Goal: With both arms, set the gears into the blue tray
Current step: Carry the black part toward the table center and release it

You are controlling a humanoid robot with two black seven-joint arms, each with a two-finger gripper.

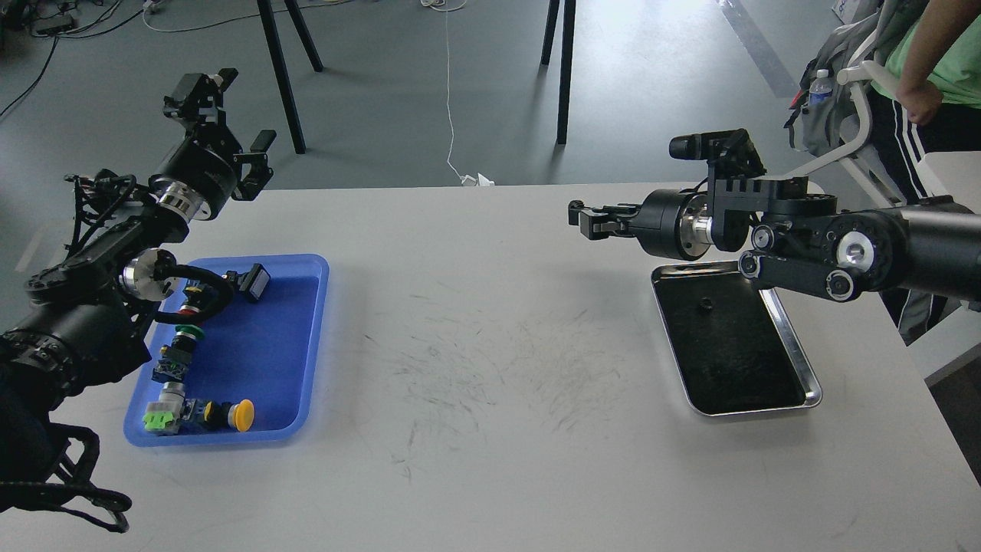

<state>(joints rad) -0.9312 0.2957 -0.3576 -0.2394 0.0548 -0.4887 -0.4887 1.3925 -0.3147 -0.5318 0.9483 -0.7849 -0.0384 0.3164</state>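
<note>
The blue tray [260, 360] lies at the table's left and holds several push-button switches [199, 414]; I see no gear in it. One small black gear [705, 305] rests in the metal tray [814, 397] at the right. My right gripper [581, 219] hovers above the table, left of the metal tray's far end, and points left. Its dark fingers look close together, and whether a gear sits between them is not visible. Raised beyond the table's far left edge is my left gripper [230, 115], its fingers spread and empty.
A person [931, 69] stands by a white chair [858, 84] past the table's right side. Black stand legs [563, 69] rise behind the table. A second table's corner [954, 176] shows at far right. The table's middle bears only scuff marks.
</note>
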